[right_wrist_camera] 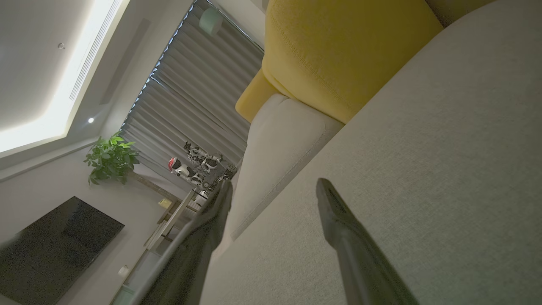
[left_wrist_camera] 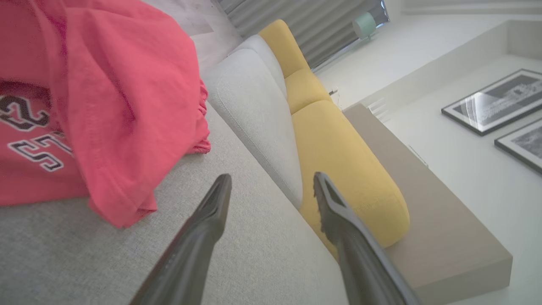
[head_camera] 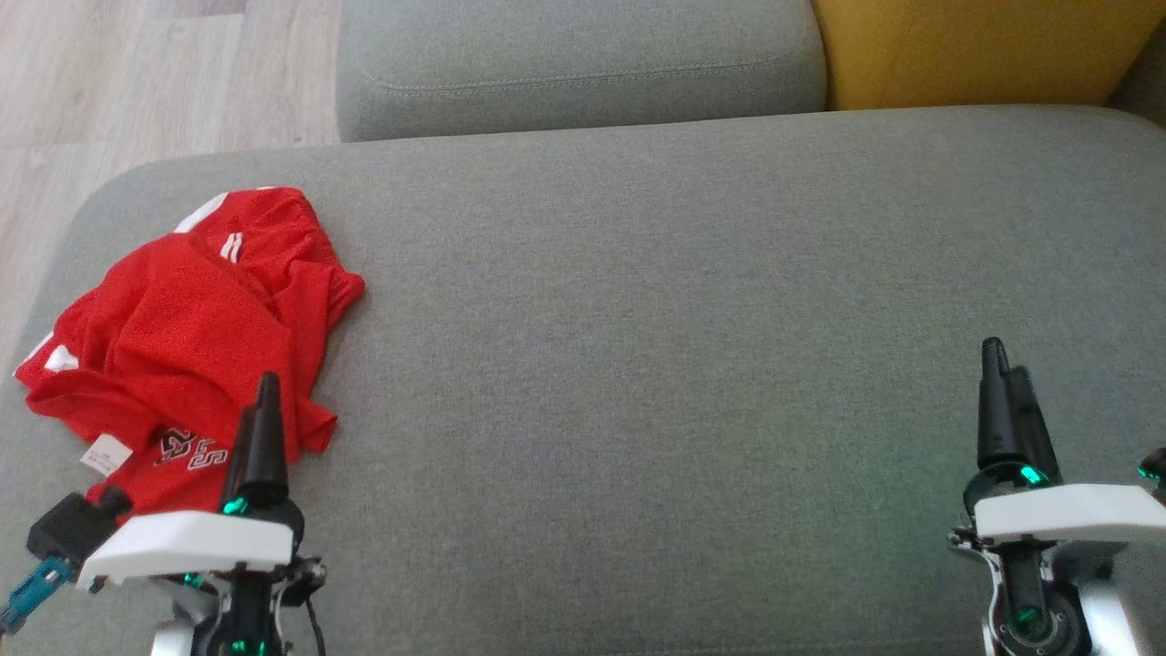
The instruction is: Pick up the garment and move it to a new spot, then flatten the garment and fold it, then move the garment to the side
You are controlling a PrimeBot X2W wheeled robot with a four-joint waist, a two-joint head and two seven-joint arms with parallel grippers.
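A crumpled red garment with white stripes, dark lettering and a white tag lies at the left end of the grey sofa seat. My left gripper hovers over the garment's near right edge, open and empty. In the left wrist view the garment lies to the left of my left gripper, whose fingers stand apart over bare cushion. My right gripper is far to the right over bare seat, open with nothing in it. The right wrist view has my right gripper open above the seat.
A grey back cushion and a yellow cushion stand behind the seat. Wooden floor lies past the sofa's left end. The middle and right of the seat are bare fabric. Framed pictures hang on a wall.
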